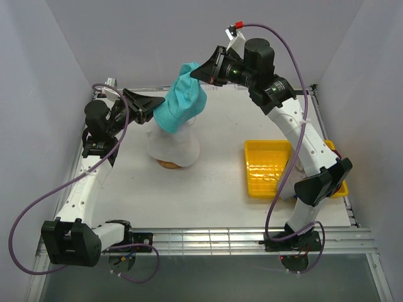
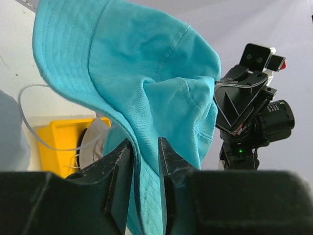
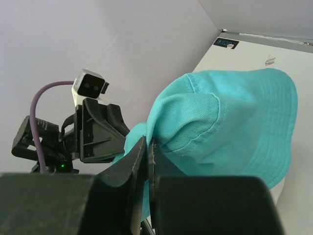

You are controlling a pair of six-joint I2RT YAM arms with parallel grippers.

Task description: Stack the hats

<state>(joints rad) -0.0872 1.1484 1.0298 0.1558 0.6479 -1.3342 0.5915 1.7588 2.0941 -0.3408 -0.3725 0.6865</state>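
Observation:
A teal hat (image 1: pixel 182 104) hangs in the air between my two grippers, above a pale grey hat (image 1: pixel 174 146) that sits over the stand. My left gripper (image 1: pixel 153 104) is closing on the teal hat's brim at its left side; in the left wrist view the brim (image 2: pixel 146 196) passes between the fingers (image 2: pixel 117 166). My right gripper (image 1: pixel 197 72) is shut on a fold of the teal hat's crown at the upper right, with the hat (image 3: pixel 230 117) hanging past its closed fingertips (image 3: pixel 139 152). No blue hat shows, and only a bit of a dark red hat, at the tray's right end behind the right arm.
A yellow tray (image 1: pixel 267 167) lies right of centre, partly under the right arm. The stand's wooden base (image 1: pixel 170 165) peeks out under the grey hat. In the left wrist view the tray (image 2: pixel 51 144) has a greyish round thing (image 2: pixel 93 144) in front of it. Walls close in on three sides.

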